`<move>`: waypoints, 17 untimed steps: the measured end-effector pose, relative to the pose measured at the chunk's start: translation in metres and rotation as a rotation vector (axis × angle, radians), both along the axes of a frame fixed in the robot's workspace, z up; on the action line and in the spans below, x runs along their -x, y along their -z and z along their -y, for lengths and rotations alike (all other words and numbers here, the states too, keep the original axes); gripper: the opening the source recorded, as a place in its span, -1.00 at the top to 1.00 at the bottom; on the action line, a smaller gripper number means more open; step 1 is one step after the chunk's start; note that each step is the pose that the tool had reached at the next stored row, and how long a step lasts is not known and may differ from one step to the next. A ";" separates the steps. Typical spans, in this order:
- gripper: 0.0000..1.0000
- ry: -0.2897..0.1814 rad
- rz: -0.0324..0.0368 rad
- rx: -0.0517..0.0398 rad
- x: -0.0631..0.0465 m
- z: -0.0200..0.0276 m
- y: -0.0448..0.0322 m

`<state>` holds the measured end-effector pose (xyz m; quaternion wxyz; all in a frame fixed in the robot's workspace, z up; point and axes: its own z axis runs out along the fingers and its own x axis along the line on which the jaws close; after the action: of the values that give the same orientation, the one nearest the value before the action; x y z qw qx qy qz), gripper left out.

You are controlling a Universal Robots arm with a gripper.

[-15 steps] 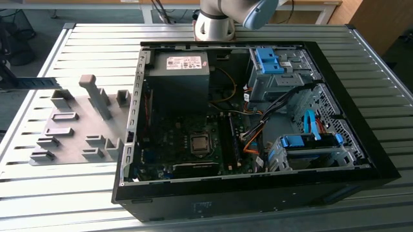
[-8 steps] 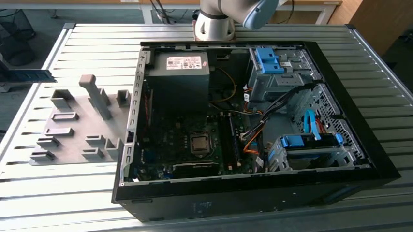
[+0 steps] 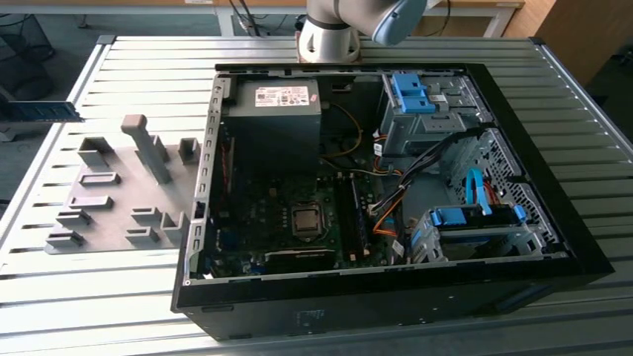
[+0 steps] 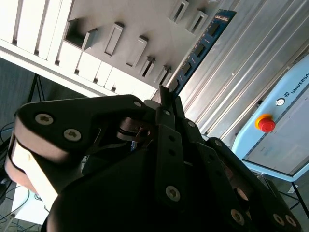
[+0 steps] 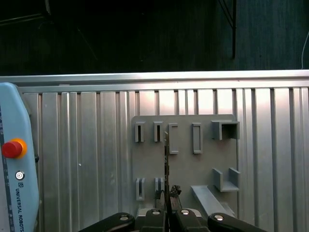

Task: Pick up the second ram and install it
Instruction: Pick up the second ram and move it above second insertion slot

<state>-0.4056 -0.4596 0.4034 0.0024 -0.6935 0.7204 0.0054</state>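
Note:
The second ram is a long thin blue board with black chips, and my gripper is shut on one end of it. In the first wrist view the second ram appears edge-on, rising from the gripper over the grey holder plate. In the exterior view the second ram hangs in the air at the far left, beyond the grey holder plate. The open computer case lies to the exterior view's right, its motherboard exposed.
The holder plate carries several empty slots and upright blocks. A teach pendant with a red stop button lies on the ribbed metal table. Inside the case are a power supply, blue drive latches and cables. The arm's base stands behind the case.

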 end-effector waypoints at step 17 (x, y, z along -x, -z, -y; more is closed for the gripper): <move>0.73 0.000 -0.0002 0.0002 -0.003 0.0000 -0.0027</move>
<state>-0.4023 -0.4596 0.4061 0.0023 -0.6935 0.7204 0.0054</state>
